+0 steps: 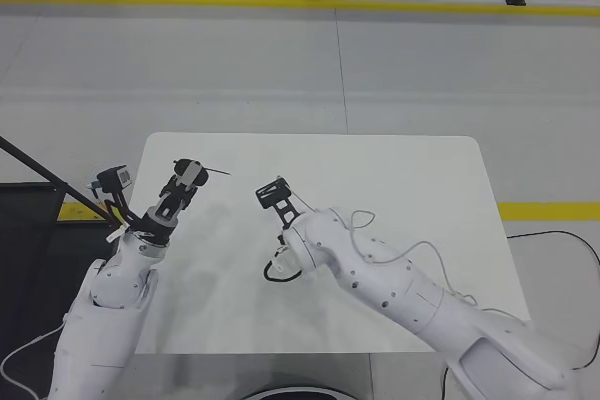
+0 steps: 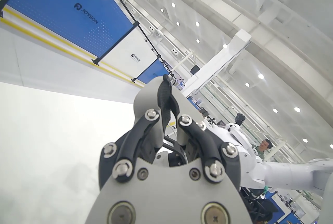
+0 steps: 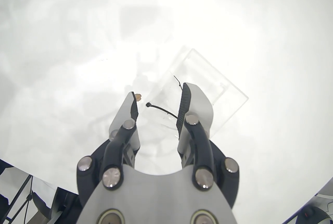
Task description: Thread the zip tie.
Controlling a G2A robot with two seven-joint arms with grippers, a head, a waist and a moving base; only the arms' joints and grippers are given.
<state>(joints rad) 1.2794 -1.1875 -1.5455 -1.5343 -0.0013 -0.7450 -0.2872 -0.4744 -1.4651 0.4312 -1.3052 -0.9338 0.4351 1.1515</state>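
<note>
In the top view my left gripper point(image 1: 188, 172) is above the table's left part, shut on a thin black zip tie point(image 1: 216, 171) whose free end sticks out toward the right arm. In the left wrist view this gripper point(image 2: 166, 84) points up at the ceiling with its pads pressed together. My right gripper point(image 1: 273, 192) hovers near the table's middle, open. In the right wrist view, a black zip tie point(image 3: 161, 109) with its small head shows between the right gripper's point(image 3: 160, 91) spread fingers. It lies over a clear plastic plate point(image 3: 218, 89) on the table.
The white table point(image 1: 410, 180) has bare room on its right half and far side. A black stand and dark panel point(image 1: 20, 160) sit beyond the table's left edge. A black cable loop point(image 1: 278, 272) hangs beside the right arm. A small tan speck point(image 3: 139, 97) clings to one right fingertip.
</note>
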